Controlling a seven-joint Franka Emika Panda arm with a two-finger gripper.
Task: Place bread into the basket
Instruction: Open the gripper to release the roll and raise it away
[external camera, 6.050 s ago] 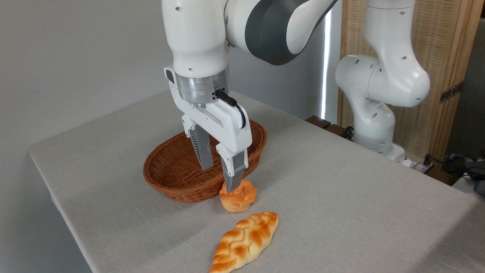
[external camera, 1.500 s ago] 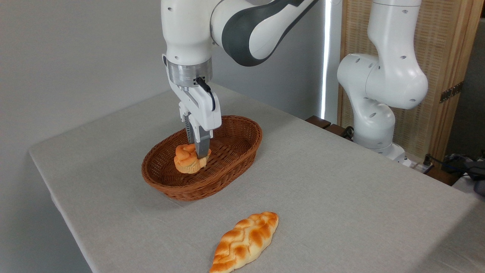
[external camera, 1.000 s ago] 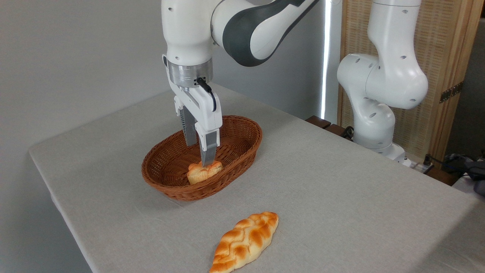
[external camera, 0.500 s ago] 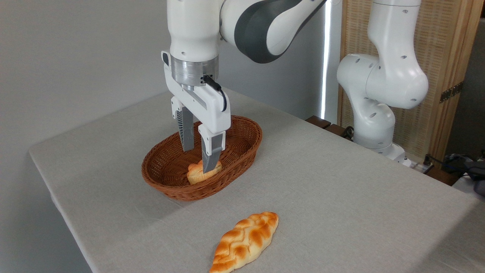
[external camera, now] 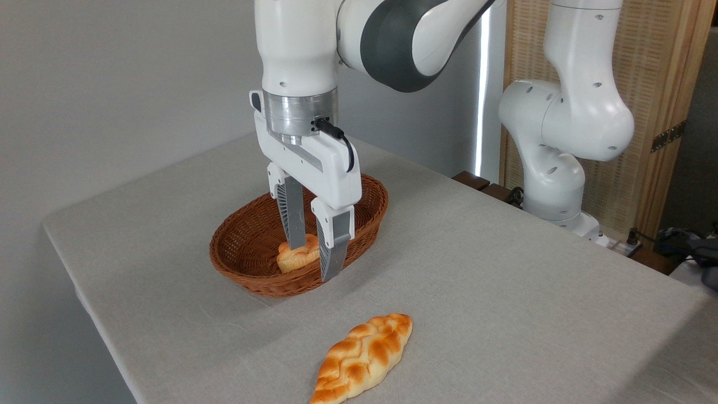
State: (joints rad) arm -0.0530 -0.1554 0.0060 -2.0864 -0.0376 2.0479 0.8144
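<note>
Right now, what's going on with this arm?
A white Franka arm is working over a cloth-covered table. Its gripper hangs above the near side of the wicker basket with the jaws open and nothing between them. The small round bun lies inside the basket, partly hidden behind the fingers, so the drop looks done. A longer braided loaf lies untouched on the table in front of the basket.
</note>
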